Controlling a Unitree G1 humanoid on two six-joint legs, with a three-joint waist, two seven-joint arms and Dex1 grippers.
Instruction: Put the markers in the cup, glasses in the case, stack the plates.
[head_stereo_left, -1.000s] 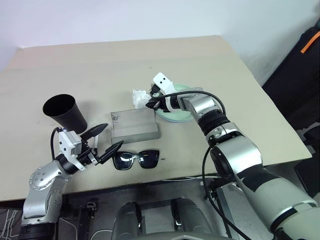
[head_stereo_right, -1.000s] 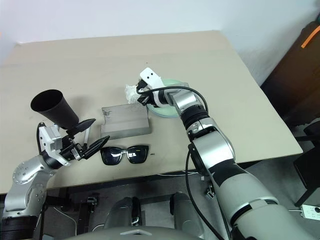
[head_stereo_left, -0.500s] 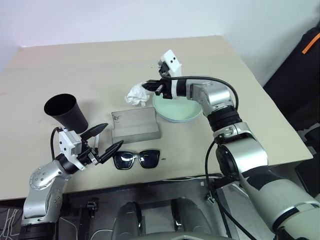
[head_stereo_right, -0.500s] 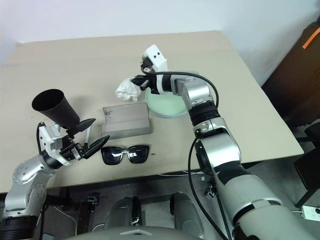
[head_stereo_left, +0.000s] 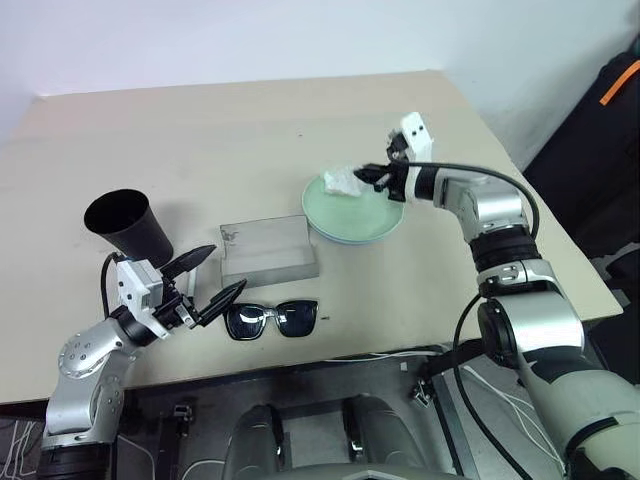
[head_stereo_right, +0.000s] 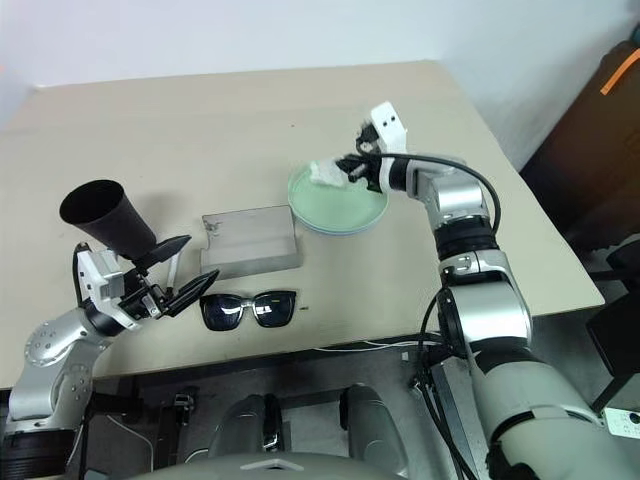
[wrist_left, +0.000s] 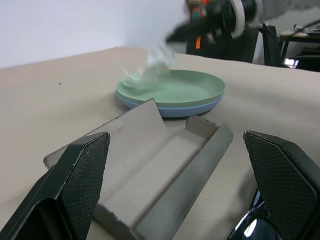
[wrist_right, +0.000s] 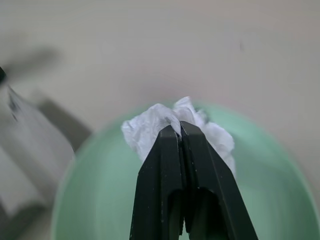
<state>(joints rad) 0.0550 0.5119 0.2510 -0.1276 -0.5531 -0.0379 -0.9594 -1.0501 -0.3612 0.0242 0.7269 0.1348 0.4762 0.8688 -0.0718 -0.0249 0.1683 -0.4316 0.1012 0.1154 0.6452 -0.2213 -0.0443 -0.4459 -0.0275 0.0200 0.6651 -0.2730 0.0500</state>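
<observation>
Right gripper (head_stereo_left: 362, 176) has its fingers pinched tight on a crumpled tissue (head_stereo_left: 340, 180), held above the green plate (head_stereo_left: 352, 215); that plate sits stacked on the blue plate (wrist_left: 200, 108); case (head_stereo_left: 268, 250) lies just left of the plates, sunglasses (head_stereo_left: 272, 319) near it toward the robot, cup (head_stereo_left: 127, 224) further left; left gripper (head_stereo_left: 208, 274) w/ fingers spread wide, empty, beside the sunglasses.

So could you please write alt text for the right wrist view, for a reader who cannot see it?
The right gripper has its two black fingers shut on a crumpled white tissue, held above the mint green plate. Beyond the plate lies the beige table.
</observation>
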